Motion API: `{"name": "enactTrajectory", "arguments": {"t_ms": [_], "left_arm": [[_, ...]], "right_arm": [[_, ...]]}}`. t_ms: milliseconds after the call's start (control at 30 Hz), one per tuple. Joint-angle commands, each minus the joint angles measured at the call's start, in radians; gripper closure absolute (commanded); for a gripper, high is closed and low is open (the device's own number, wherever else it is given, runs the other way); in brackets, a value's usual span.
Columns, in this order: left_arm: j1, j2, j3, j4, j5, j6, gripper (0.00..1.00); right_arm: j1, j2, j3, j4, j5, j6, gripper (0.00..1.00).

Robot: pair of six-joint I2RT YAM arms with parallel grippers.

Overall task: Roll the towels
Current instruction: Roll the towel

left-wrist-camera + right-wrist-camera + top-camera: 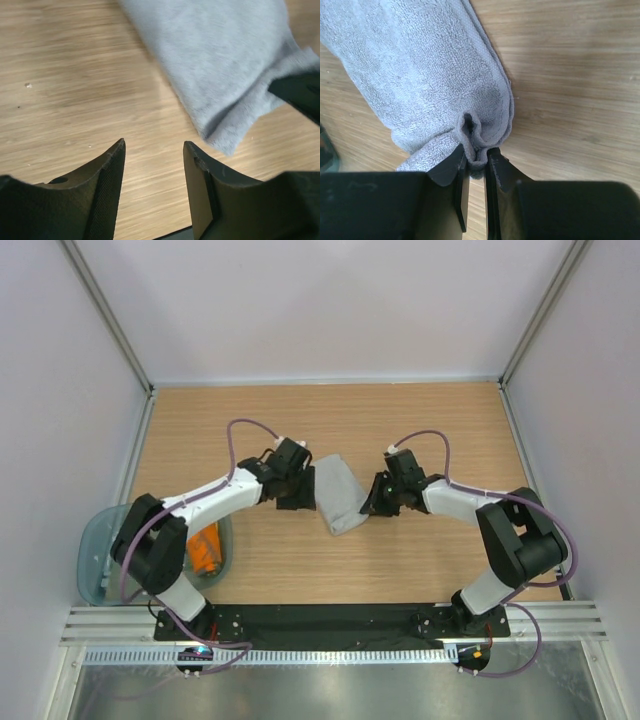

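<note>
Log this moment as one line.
left gripper: open, empty, beside grey towel | right gripper: pinching grey towel's end | orange towel: in teal tub

grey towel [338, 495]: light grey terry, folded into a flat, long strip, lies slanted mid-counter [420, 570]. One corner is bunched up and pinched in the right tool [476, 156]. orange towel [205, 548]: small, bright, crumpled, sits inside the teal tub [95, 560] at the counter's left edge, partly hidden.
</note>
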Motion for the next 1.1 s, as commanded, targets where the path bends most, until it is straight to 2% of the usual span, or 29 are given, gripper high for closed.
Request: {"name": "enactTrajectory", "arguments": {"t_ms": [0,33,167,300,433,600,767,1067], "left_arm": [[-0.124,-0.088,0.044,-0.032,-0.175,0.181,0.48],[-0.191,-0.098,0.047,-0.010,-0.214,0.201,0.48],[-0.329,-0.131,0.031,0.077,-0.246,0.286,0.43],[-0.377,-0.106,0.016,0.155,-0.226,0.310,0.42],[-0.388,-0.063,0.007,0.233,-0.188,0.322,0.42],[-0.394,0.003,0.022,0.289,-0.160,0.338,0.42],[-0.396,0.081,0.044,0.315,-0.162,0.353,0.42],[-0.396,0.132,0.004,0.358,-0.189,0.367,0.44]], "right_arm": [[0.002,-0.013,0.049,-0.073,-0.023,-0.018,0.99],[0.002,-0.010,0.062,-0.083,-0.025,-0.018,0.99],[0.002,0.001,0.121,-0.175,-0.055,-0.027,0.99],[0.000,0.018,0.203,-0.267,-0.095,-0.029,0.99],[0.002,0.047,0.276,-0.350,-0.101,-0.037,0.99],[-0.004,0.059,0.283,-0.372,-0.123,-0.029,0.99],[-0.020,0.061,0.264,-0.341,-0.189,0.003,0.99],[-0.079,0.070,0.221,-0.287,-0.293,0.025,0.99]]}}
